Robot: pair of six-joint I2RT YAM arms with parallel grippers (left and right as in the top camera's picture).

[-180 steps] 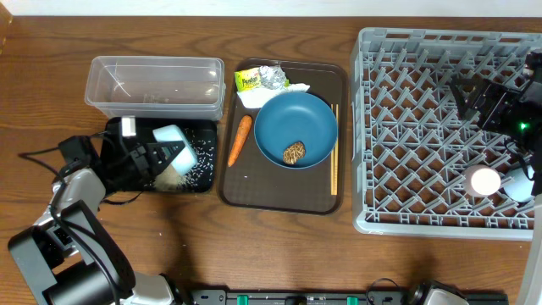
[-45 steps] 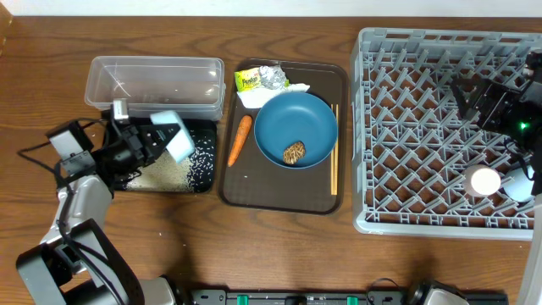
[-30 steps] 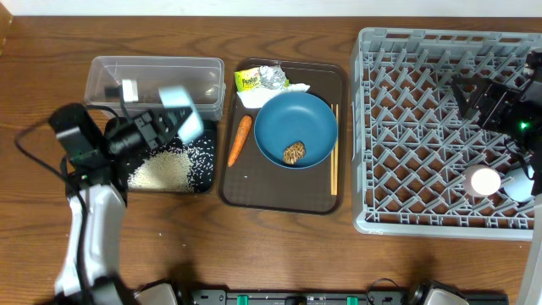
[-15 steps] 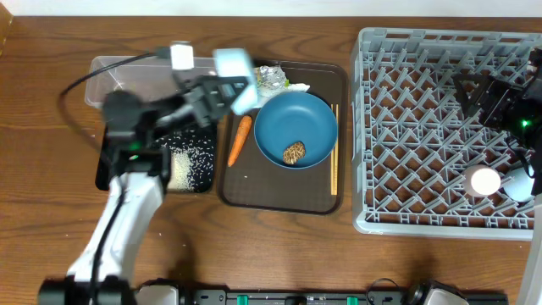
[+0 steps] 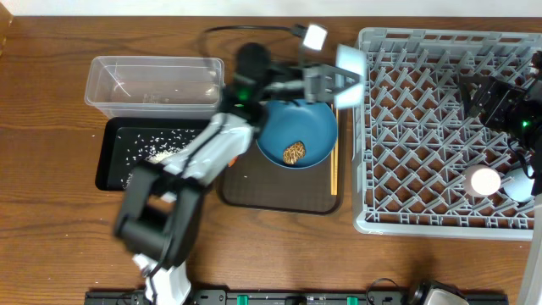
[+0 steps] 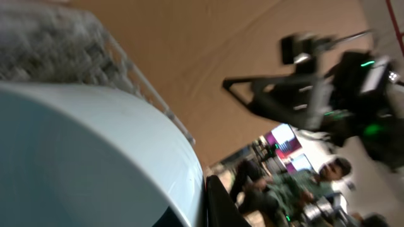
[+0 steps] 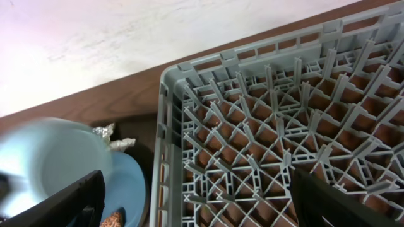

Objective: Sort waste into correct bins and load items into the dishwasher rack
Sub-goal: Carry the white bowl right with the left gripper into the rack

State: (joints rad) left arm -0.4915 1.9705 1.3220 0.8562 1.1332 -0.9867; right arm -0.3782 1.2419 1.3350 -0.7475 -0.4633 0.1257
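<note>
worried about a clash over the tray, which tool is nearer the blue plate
Left. The left tool, gripping the light-blue cup, hangs at the far right rim of the blue plate; the right tool is well away, over the right side of the rack.

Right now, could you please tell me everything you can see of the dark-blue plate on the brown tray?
The dark-blue plate is round and shallow with a low rim, smooth and matte. It lies flat on the brown serving tray, toward its back right. A brown lumpy food piece rests in its near part. The left arm passes above its back-left rim, hiding it. Wooden chopsticks lie beside its right edge.
</note>
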